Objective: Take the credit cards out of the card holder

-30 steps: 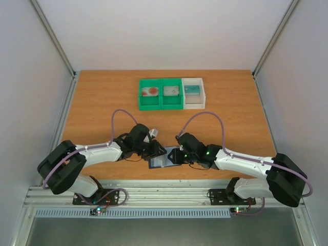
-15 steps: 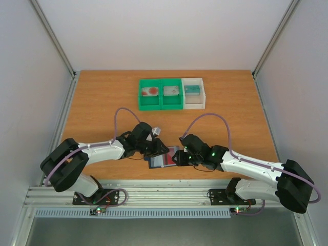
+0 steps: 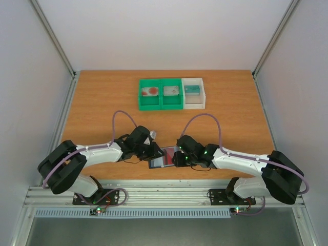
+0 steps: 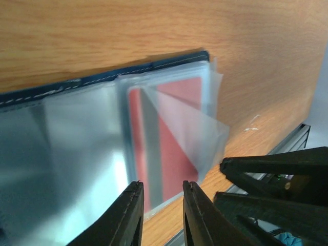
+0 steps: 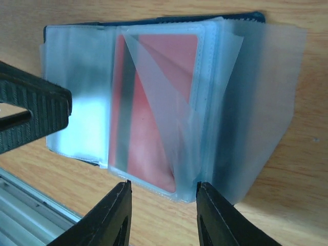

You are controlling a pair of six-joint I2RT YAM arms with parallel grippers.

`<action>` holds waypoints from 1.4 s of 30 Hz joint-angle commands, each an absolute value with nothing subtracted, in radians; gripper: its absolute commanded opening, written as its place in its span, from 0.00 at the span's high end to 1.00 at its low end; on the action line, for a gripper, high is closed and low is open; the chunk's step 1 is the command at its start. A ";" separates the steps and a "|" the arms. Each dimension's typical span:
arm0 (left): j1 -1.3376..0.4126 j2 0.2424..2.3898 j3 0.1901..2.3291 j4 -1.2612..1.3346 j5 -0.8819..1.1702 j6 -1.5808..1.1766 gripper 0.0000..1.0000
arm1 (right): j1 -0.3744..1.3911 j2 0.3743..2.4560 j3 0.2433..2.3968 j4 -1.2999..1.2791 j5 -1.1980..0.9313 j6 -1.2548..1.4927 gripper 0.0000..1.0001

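- The right gripper (image 5: 164, 185) is hovering low over the table (image 5: 287, 215) with its fingers apart and gripping nothing. The gap looks about right for closing across the short end of a card.
- Just ahead of those fingertips, the card holder (image 5: 77, 77) is lying open and flat. Its near edge is almost between the tips, which puts the pocket mouth within reach.
- Centred ahead of the right gripper, a red card (image 5: 148, 154) with a dark stripe is sitting inside a clear pocket, not yet drawn out.
- A loose clear sleeve (image 5: 169, 92) is folding diagonally across the card and partly covering it. It will probably need moving aside before a clean pinch is possible.
- To the right gripper's left, the left gripper (image 4: 162, 184) is reaching in from the opposite side. Its fingers are showing only a narrow gap, with nothing visibly pinched between them.
- The left gripper seems placed to steady the holder's other panel, so the wallet does not slide while the card is being pulled.
- Far ahead of both grippers, the green bins (image 3: 160, 106) and the white bin (image 3: 193, 106) are holding cards. They include a blotched card (image 3: 150, 91) and a teal card (image 3: 192, 90), so part of the job appears done.
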State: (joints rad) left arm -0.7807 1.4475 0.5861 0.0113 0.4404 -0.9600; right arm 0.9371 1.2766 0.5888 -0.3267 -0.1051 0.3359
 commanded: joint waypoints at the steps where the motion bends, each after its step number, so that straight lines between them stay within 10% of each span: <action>1: -0.782 1.438 0.555 0.040 0.420 -0.962 0.77 | 0.936 1.289 0.632 -0.327 -0.044 0.294 0.64; 15: -0.776 1.422 0.509 0.026 0.389 -0.969 0.77 | 0.936 1.396 0.682 -0.306 -0.051 0.227 0.72; 22: -0.771 1.395 0.472 0.036 0.381 -0.963 0.77 | 0.936 1.372 0.685 -0.300 -0.057 0.206 0.98; 42: -0.745 1.402 0.425 0.053 0.393 -0.980 0.77 | 0.937 1.356 0.715 -0.220 -0.218 0.218 0.97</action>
State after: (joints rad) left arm -0.7460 1.3666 0.4412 -0.0143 0.3809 -0.9733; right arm 0.9360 1.3457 0.6712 -0.2825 -0.1562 0.2054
